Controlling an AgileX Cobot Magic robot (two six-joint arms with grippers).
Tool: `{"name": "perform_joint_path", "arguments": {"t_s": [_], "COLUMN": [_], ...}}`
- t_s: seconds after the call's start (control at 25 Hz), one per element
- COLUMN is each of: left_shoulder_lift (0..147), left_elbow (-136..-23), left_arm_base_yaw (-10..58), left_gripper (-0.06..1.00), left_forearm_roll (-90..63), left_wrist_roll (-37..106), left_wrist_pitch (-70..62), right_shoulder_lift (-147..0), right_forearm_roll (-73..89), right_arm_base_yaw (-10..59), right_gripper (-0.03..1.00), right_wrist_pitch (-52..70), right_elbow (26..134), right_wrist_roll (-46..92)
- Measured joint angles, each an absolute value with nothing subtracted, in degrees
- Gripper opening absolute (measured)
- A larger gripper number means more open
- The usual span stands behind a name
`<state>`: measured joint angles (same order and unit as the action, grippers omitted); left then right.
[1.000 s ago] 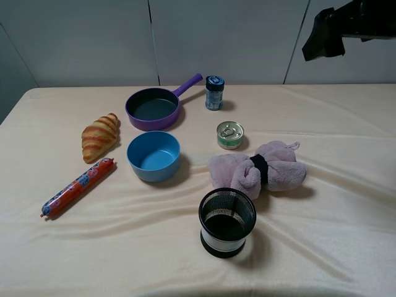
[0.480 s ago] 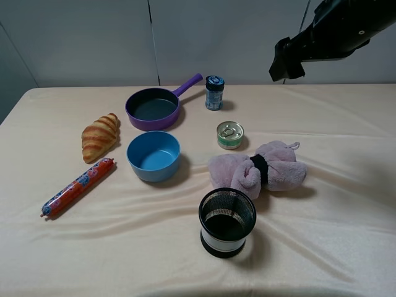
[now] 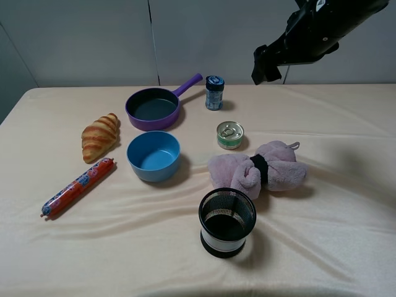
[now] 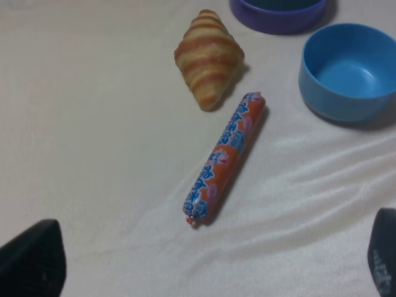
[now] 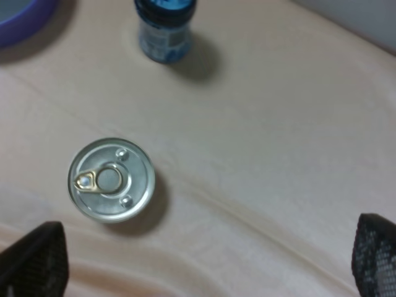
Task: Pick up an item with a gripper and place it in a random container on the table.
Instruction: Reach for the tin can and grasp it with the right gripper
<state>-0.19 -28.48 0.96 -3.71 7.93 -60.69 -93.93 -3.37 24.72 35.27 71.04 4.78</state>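
Observation:
The small tin can [image 3: 230, 135] with a green label and silver pull-tab lid stands upright on the cream cloth table [image 3: 346, 235], just behind a pink plush. In the right wrist view the can [image 5: 111, 179] lies below and ahead of my right gripper [image 5: 204, 263], whose black fingertips [image 5: 34, 260] stand wide apart, open and empty. In the exterior view the right gripper [image 3: 266, 64] hangs high above the table, behind and to the right of the can. The black wire-mesh cup [image 3: 227, 221] stands empty near the front. My left gripper [image 4: 207, 263] is open and empty above the cloth.
A blue-capped jar [image 3: 214, 93], purple pan [image 3: 153, 107], blue bowl [image 3: 154, 155], croissant [image 3: 100, 136] and red sausage [image 3: 78, 187] lie on the left half. The pink plush [image 3: 257, 168] lies between can and cup. The left wrist view shows the sausage [image 4: 226, 158] and croissant [image 4: 209, 57].
My right arm has swung left and lower from the upper right corner, toward the space above the can. Nothing on the table has moved.

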Motion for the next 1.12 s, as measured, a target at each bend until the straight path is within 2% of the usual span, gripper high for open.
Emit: {"name": "perform_joint_path", "arguments": {"t_s": [0.24, 1.12], "left_shoulder_lift": [-0.19, -0.19], "left_elbow": [-28.48, -28.48], "left_arm_base_yaw": [0.96, 0.96], "left_gripper": [0.99, 0.99], "left_forearm_roll": [-3.71, -3.71], "left_wrist_roll": [7.93, 7.93], "left_wrist_pitch": [-60.69, -60.69], "right_shoulder_lift": [-97.88, -109.79], "right_forearm_roll": [-2.37, 1.33], "right_arm_base_yaw": [24.8, 27.13], "right_gripper": [0.69, 0.69], "right_wrist_pitch": [35.44, 31.67], "right_elbow": [73.84, 73.9], "right_wrist_roll": [5.04, 7.54]}}
